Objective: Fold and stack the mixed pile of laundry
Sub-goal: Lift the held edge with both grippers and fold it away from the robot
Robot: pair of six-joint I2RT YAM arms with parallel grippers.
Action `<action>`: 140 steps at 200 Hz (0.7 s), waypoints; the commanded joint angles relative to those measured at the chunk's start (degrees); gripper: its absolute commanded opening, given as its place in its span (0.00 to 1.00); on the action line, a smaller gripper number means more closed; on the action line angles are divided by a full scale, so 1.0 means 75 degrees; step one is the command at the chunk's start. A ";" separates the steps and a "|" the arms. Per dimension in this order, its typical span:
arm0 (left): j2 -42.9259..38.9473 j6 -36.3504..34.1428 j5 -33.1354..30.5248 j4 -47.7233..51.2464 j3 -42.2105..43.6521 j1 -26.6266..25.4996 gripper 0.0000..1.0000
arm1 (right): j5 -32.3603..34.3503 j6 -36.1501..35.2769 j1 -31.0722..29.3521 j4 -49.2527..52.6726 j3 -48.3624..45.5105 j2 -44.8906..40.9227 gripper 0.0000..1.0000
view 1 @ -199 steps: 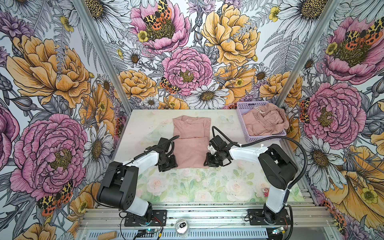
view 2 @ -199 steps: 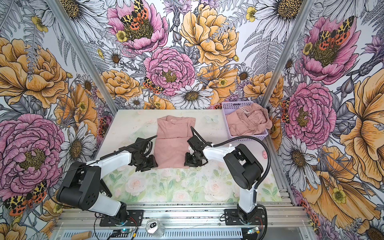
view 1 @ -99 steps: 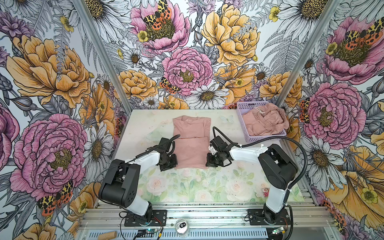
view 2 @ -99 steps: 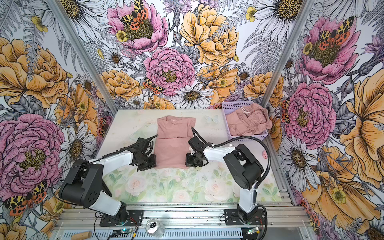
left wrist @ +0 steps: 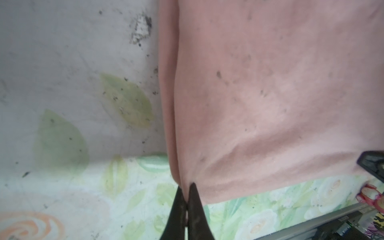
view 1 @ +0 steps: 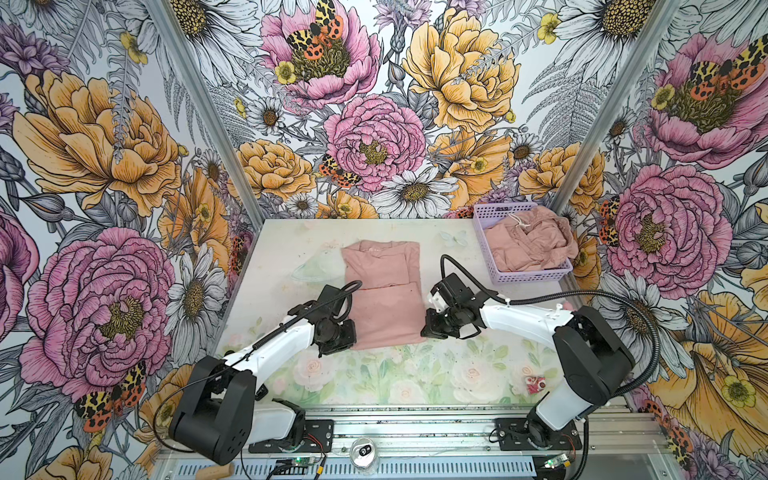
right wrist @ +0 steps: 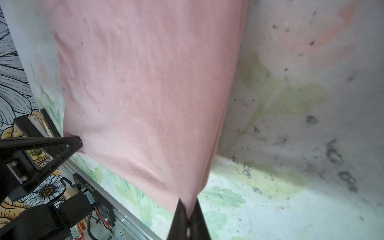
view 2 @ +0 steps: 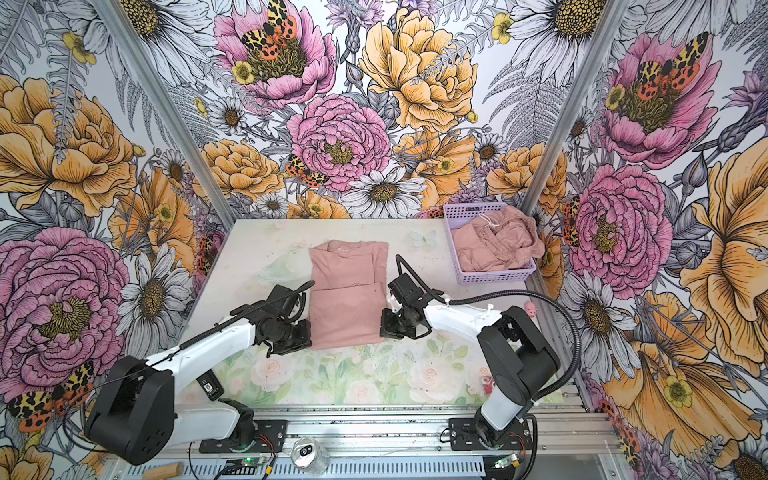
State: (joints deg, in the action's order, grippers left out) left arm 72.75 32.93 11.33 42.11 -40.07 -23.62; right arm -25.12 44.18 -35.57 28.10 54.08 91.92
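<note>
Two pink garments (view 1: 384, 307) (view 1: 528, 245); one lilac basket (view 1: 532, 276); two grippers (left wrist: 186, 193) (right wrist: 188, 209); one can (view 1: 365, 453)

The near strip of the counter (view 1: 374, 382) is left largely bare. The far right is blocked by the lilac basket (view 1: 532, 276), the middle by the pink garment (view 1: 382, 307).

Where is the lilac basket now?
In both top views the lilac basket sits at the table's far right corner, holding a crumpled pink garment, right of the flat pink shirt.

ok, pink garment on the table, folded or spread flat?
Partly folded: pink garment lies as a narrow rectangle, sides tucked in; left gripper and right gripper each pinch a near corner.
</note>
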 commanded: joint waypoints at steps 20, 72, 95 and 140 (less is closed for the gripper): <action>-0.1117 0.1062 -0.0445 0.1307 -0.0188 -0.0792 0.00 | -0.0026 0.0464 -0.0229 0.0731 -0.0600 -0.1345 0.00; -0.2525 0.2008 -0.0857 0.2674 -0.0699 -0.1627 0.00 | 0.0216 0.1579 -0.0725 0.1631 -0.1130 -0.3317 0.00; -0.2574 0.2063 -0.0847 0.2850 -0.1084 -0.1759 0.00 | 0.0333 0.1961 -0.0873 0.1962 -0.1114 -0.3897 0.00; -0.1098 0.0619 -0.0459 0.2824 -0.2470 -0.0895 0.00 | 0.0205 0.1406 -0.0128 0.2160 -0.0172 -0.3190 0.00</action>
State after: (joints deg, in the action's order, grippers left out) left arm 59.55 44.27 8.16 62.35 -53.28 -34.33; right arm -24.49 56.51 -40.05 42.33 47.68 64.20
